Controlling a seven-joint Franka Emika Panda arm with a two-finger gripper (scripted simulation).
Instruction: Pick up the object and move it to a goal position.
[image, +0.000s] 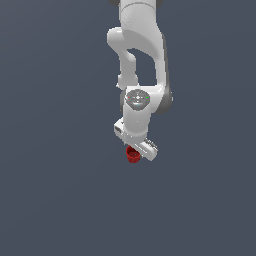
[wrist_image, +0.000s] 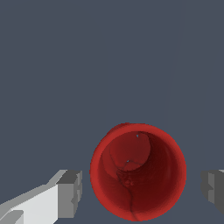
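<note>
The object is a small red cup (image: 132, 155) with a hollow top, standing on the grey ground just under the white arm's hand in the exterior view. In the wrist view I look straight down into the red cup (wrist_image: 138, 171). My gripper (wrist_image: 142, 192) is open and straddles it. One grey fingertip (wrist_image: 71, 192) stands beside the cup's rim with a small gap. The other fingertip (wrist_image: 213, 189) is farther from the rim on the opposite side. In the exterior view the gripper (image: 136, 152) is low over the cup and its fingers are mostly hidden by the hand.
Flat dark grey ground (image: 60, 190) lies all around the cup. The arm's white links (image: 142, 75) rise above the hand toward the exterior view's upper middle. No other objects show.
</note>
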